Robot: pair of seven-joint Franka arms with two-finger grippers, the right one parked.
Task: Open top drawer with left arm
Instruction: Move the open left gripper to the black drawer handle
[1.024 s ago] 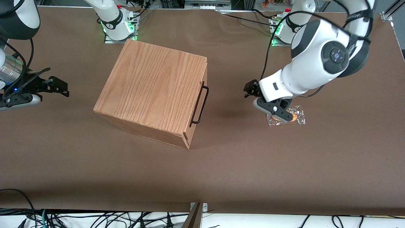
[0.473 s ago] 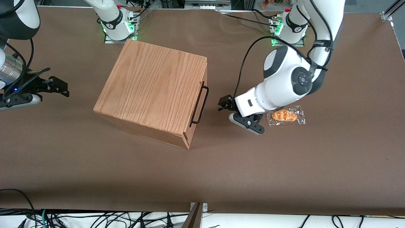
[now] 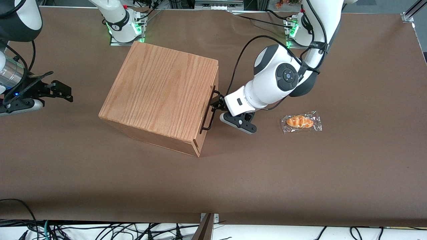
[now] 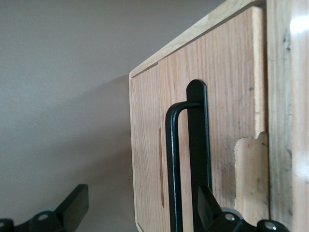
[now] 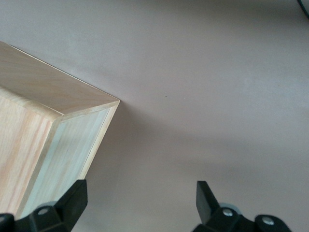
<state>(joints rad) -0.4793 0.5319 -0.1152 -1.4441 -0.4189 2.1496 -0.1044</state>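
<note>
The oak-grain box [image 3: 163, 90] stands mid-table, its front facing the working arm's end. The top drawer's pale front panel [image 4: 231, 96] sits flush in the box, shut. Its thin black bar handle [image 3: 210, 110] [image 4: 173, 164] runs along the front. The white left arm [image 3: 267, 83] reaches low toward that front. Its black gripper [image 3: 216, 106] [image 4: 140, 212] is open right at the handle. In the left wrist view the bar lies between the two spread fingers [image 4: 72, 208], close to one of them, and neither pad is pressed on it.
A wrapped orange pastry [image 3: 301, 122] lies on the brown table [image 3: 233, 180], toward the working arm's end and apart from the gripper. Both arm bases [image 3: 126, 28] stand farther from the front camera than the box.
The left arm has swung from above the pastry toward the box front, lowering. Its gripper went from well clear of the handle to straddling it. The drawer has not moved.
</note>
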